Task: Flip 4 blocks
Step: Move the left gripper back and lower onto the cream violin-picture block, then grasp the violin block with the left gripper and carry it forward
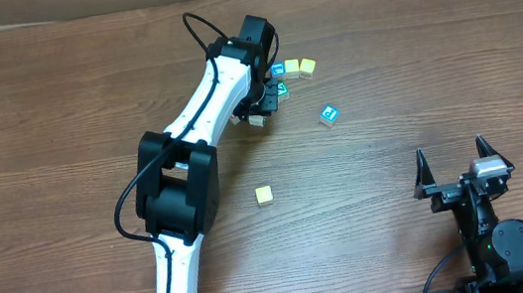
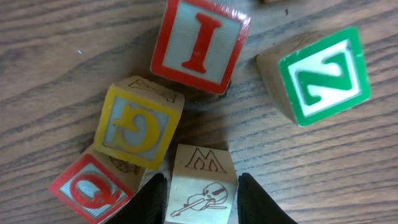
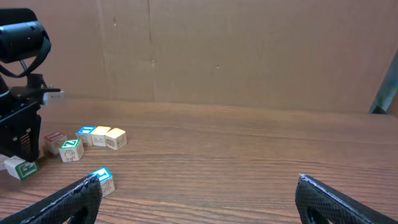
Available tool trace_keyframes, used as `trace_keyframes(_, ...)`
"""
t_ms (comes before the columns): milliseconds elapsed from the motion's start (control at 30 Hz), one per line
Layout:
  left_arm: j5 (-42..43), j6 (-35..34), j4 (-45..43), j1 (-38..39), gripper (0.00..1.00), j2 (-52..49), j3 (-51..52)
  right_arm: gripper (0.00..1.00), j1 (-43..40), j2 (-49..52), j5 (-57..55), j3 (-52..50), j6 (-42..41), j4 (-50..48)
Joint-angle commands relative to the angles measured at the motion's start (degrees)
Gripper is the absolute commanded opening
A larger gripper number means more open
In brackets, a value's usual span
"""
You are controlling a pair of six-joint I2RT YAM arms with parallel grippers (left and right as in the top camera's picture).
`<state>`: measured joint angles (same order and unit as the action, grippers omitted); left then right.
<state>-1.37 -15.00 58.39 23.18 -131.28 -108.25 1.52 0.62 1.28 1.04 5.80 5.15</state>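
Blocks (image 2: 200,180): pale unfinished wood, painted letter faces. Table (image 1: 408,38): matt brown wood grain. Left arm (image 1: 198,104): glossy white plastic.

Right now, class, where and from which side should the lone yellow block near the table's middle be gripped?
Probably from above, pinching two opposite side faces of the lone yellow block. It is a cube sitting flat, with bare table all round, so either pair of faces is free.

— Where's the cream block (image 2: 202,186)?
— Bottom centre, left wrist view, violin drawing up, between the jaws.
— The others?
— Green N block (image 2: 323,74) upper right, askew. Overhead: blue-faced block (image 1: 329,114) right of centre, yellow block (image 1: 264,195) alone mid-frame.
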Motion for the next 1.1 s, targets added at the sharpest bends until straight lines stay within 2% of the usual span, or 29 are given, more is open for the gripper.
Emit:
trace_keyframes(0, -0.72, -0.24, -0.52, 0.11, 0.30, -0.61, 0.70, 1.00, -0.31, -0.46, 0.11, -0.59, 0.02, -0.35)
trace_keyframes(533, -0.74, -0.22, -1.49, 0.11, 0.29, -0.61, 2.89, 1.00, -0.31, -0.46, 0.11, -0.59, 0.02, -0.35)
trace_keyframes(700, -0.48, -0.26, -1.84, 0.11, 0.25, -0.59, 2.69, 1.00, -0.31, -0.46, 0.11, -0.59, 0.02, -0.35)
trace_keyframes(933, -0.52, -0.26, 0.31, 0.09, 0.23, 1.99, 2.60, 1.00, -0.31, -0.46, 0.11, -0.59, 0.02, -0.35)
trace_keyframes(1067, -0.55, -0.26, 4.50, 0.11, 0.21, 5.29, 2.60, 1.00, -0.31, -0.46, 0.11, -0.59, 0.02, -0.35)
